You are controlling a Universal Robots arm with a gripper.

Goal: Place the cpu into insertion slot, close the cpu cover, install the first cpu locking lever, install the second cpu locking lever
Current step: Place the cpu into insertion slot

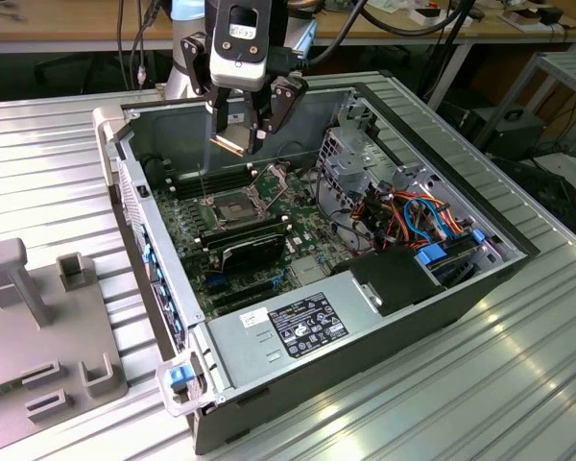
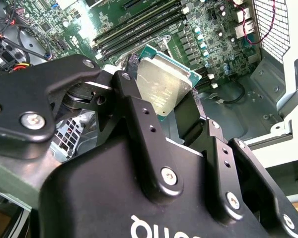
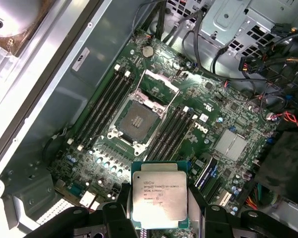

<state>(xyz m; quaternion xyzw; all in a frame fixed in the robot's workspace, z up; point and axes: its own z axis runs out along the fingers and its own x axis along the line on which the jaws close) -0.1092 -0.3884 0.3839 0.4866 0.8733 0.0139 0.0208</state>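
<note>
My gripper [image 1: 236,141] hangs over the open computer case, shut on the cpu [image 3: 159,197], a flat square chip with a silver-grey top on a green edge. In both wrist views the black fingers [image 3: 117,218] clamp two opposite sides of the cpu [image 2: 163,85]. The cpu [image 1: 230,143] is held well above the motherboard. The insertion slot [image 3: 137,120] lies bare below, its dark pin field showing inside a silvery rim. The cpu cover [image 3: 159,87] stands swung up at the slot's far side. In the exterior view the insertion slot [image 1: 232,207] sits directly beneath the gripper.
Long black memory sockets [image 3: 107,106] flank the slot on both sides. A metal drive cage [image 1: 360,158], coloured cables [image 1: 413,216] and a grey power supply [image 1: 298,327] fill the case's right and front. A grey fixture [image 1: 48,317] stands on the ribbed table at the exterior view's left.
</note>
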